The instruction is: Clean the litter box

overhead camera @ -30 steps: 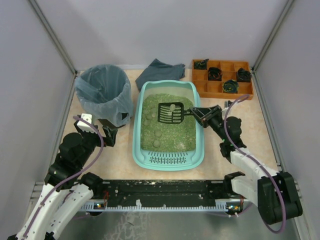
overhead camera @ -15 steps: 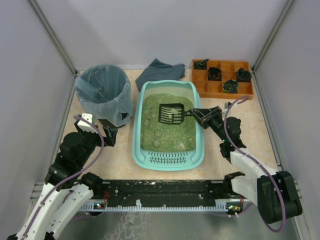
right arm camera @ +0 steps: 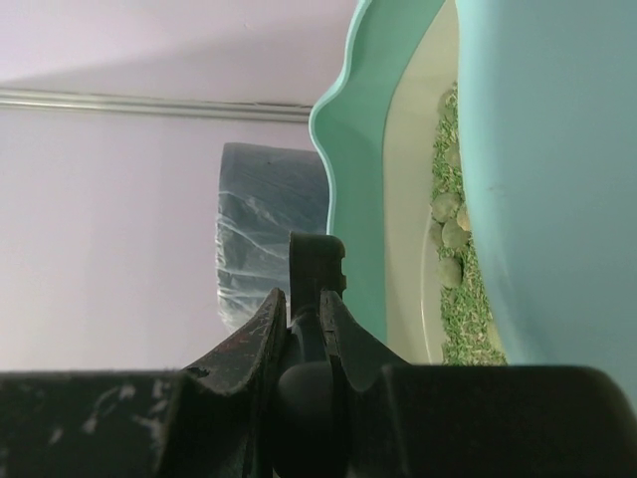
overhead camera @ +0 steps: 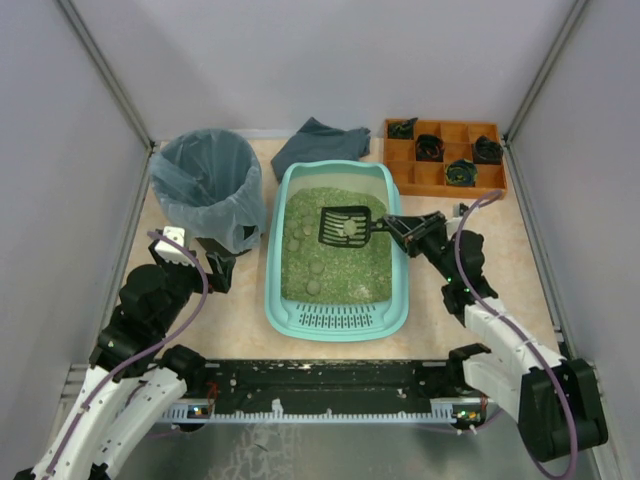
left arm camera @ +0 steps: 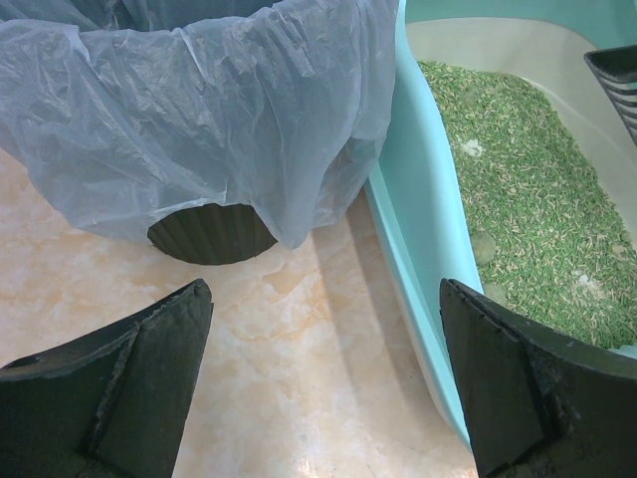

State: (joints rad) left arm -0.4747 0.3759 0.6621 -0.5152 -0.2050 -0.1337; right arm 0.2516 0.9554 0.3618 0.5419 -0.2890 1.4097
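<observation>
The turquoise litter box (overhead camera: pixel 273 292) sits mid-table, holding green litter (overhead camera: pixel 325 262) with several pale clumps. Above the litter's far half hangs a black slotted scoop (overhead camera: pixel 345 226) carrying one pale clump. My right gripper (overhead camera: pixel 398 231) is shut on the scoop's handle (right arm camera: pixel 317 267) just over the box's right rim (right arm camera: pixel 350 159); in the right wrist view that gripper (right arm camera: pixel 305 309) clamps the handle between both fingers. My left gripper (overhead camera: pixel 216 268) hovers open between the bin and the box's left wall (left arm camera: pixel 413 229). Only bare table shows between the left gripper's (left arm camera: pixel 323 334) fingers (left arm camera: pixel 119 388).
A round bin lined with a bluish bag (overhead camera: pixel 208 185) stands left of the box, close to my left gripper. An orange compartment tray (overhead camera: pixel 445 158) with dark items sits at the back right. A grey cloth (overhead camera: pixel 320 143) lies behind the box. Grey walls enclose three sides.
The scoop has tipped and drawn slightly toward the right rim, and the clump on it has slid nearer the handle. The left arm has not moved.
</observation>
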